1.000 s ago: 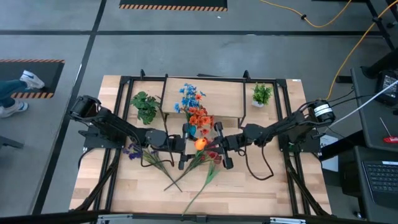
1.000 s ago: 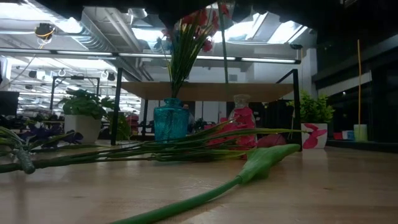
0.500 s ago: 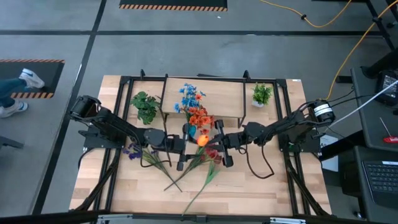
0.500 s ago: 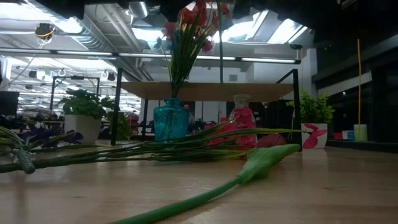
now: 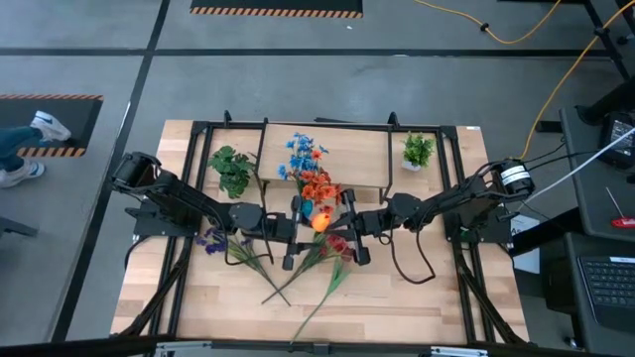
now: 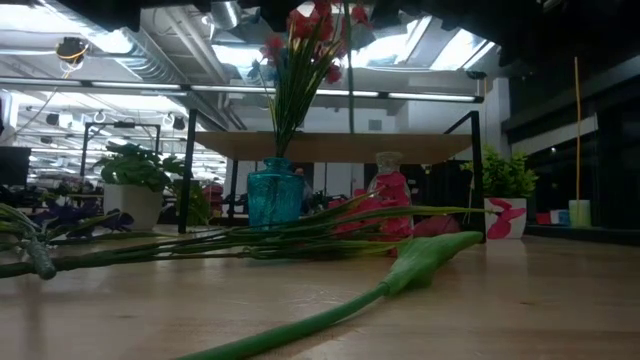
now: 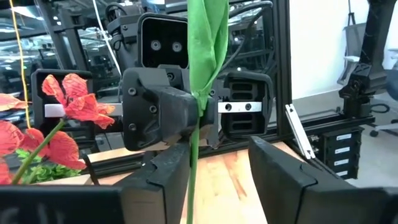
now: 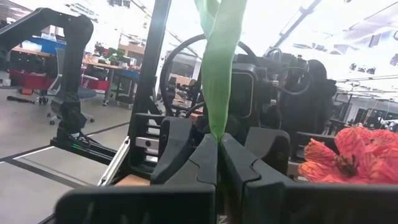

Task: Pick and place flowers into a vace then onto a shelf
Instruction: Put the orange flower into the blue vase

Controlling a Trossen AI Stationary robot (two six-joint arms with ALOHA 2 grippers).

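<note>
Pinching tulip stem, right fingers closed.

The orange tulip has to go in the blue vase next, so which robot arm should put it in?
Probably the left. Its gripper is closing on the orange tulip stem, right beside the blue vase.

The light-wood tabletop carries the shelf, a low wood board on thin black legs standing along its far edge. Loose flowers lie across the tabletop's middle, stems fanned toward the near edge. A teal vase and two potted plants stand by the shelf.
</note>
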